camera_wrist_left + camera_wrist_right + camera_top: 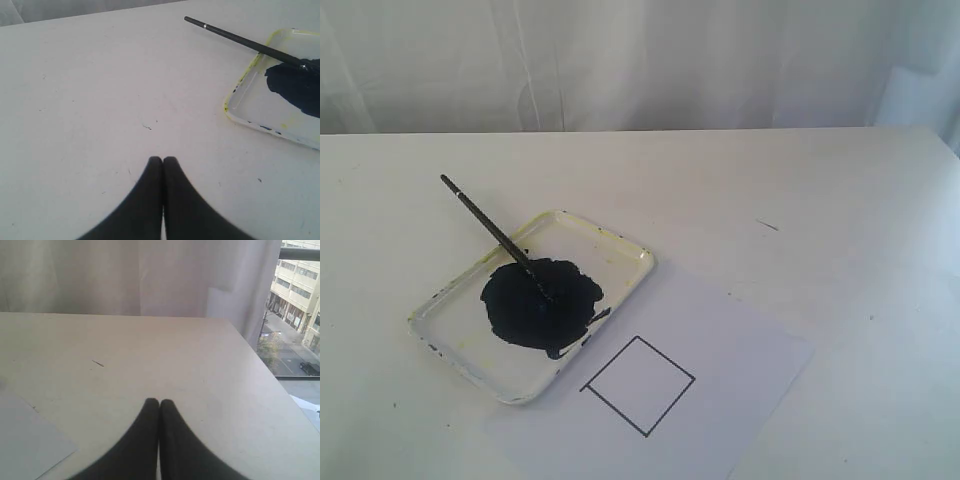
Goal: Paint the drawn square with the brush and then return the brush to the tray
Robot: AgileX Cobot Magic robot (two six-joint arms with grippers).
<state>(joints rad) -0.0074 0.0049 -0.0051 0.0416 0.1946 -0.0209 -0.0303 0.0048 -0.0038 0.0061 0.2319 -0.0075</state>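
Because the brush (495, 232) leans tip-down in the tray (620, 262), soaking in paint with its handle out toward ten o'clock, it's ready. Both my jaws are pinched together, empty. The drawn square (638, 385), at five o'clock, is blank.

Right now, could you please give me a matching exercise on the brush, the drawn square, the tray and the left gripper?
Things:
1. brush
2. drawn square
3. tray
4. left gripper

States:
A. blank inside, on the paper
B. shut, holding nothing
C. holds a dark paint puddle
D. tip in that puddle, handle out over the rim

Pairs: 1-D, 2-A, 3-C, 4-B.
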